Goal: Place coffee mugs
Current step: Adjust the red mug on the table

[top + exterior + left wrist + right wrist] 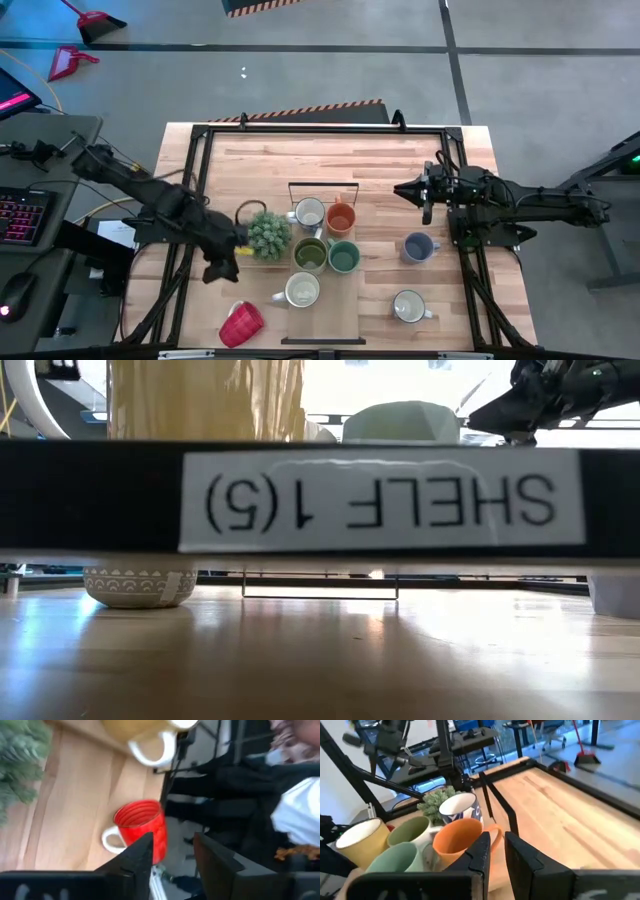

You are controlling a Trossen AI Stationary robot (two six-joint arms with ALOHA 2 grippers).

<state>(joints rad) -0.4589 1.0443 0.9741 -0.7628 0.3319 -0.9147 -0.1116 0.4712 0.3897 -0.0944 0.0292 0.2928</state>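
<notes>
Several coffee mugs stand grouped mid-table: patterned white-grey [308, 212], orange [341, 216], olive green [309, 253], teal [344, 256] and cream [301, 290]. A blue-grey mug [417, 247] and a cream-white mug [408, 306] stand apart to the right. A red mug [240, 323] with a white handle [112, 840] sits near the front left edge and looks tipped on its side. My left gripper [215, 268] hangs open between the potted plant and the red mug [140, 827], its fingers empty [172, 852]. My right gripper [400, 189] waits at the right, slightly open and empty [496, 845].
A spiky green potted plant [268, 235] stands just left of the mug group, close to my left gripper. A thin wire frame [322, 195] stands behind the mugs. A black bar labelled as a shelf [380, 500] crosses the low view. A black frame rims the table [200, 150].
</notes>
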